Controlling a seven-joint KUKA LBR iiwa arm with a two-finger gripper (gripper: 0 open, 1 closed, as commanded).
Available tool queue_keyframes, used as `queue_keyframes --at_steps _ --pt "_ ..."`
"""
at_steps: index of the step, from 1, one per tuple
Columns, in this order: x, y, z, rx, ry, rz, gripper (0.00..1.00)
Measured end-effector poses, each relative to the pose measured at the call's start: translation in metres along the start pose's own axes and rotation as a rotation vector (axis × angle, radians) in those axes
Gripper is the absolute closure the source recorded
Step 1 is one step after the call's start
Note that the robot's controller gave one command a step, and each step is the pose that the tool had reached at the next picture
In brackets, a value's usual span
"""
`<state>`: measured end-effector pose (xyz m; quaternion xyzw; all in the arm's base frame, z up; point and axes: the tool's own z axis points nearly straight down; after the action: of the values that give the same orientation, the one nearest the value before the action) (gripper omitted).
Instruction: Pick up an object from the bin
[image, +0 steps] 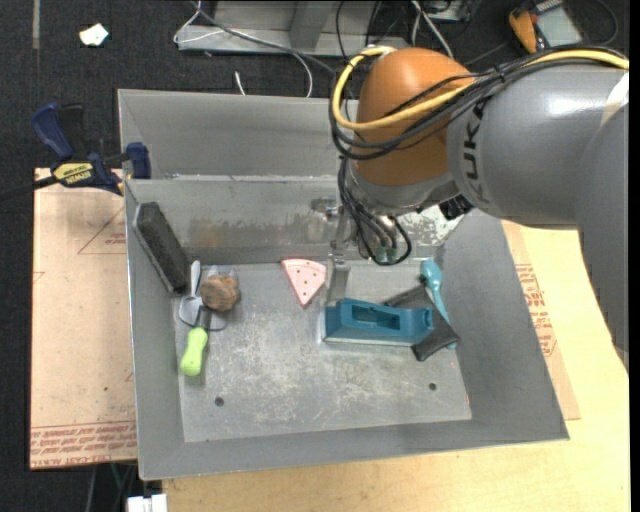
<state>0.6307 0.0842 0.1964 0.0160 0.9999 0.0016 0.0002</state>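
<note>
arm (560, 120): cut off right | black piece (437, 345): partly behind blue tape dispenser (375, 323)

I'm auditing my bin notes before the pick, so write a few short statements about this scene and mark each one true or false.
1. The pink wedge lies to the view's left of the teal tape dispenser. True.
2. The green-handled tool lies at the right wall of the bin. False: it lies near the left wall, just below the brown lump.
3. The gripper is by the dispenser's left end, beside the wedge. True.
4. The long black block lies in the middle of the floor. False: it lies along the left wall.
</note>
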Motion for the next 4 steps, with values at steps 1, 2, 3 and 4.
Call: queue_keyframes --at_steps 1,2,3,4 --pt "0.023 -0.021 0.016 0.002 -0.002 0.113 0.00" --pt "0.042 -0.055 0.059 -0.002 -0.007 0.118 0.00" --pt "0.055 -0.095 0.101 -0.004 -0.007 0.280 0.00" --pt "0.020 -0.161 0.105 0.001 -0.009 0.008 1.00"
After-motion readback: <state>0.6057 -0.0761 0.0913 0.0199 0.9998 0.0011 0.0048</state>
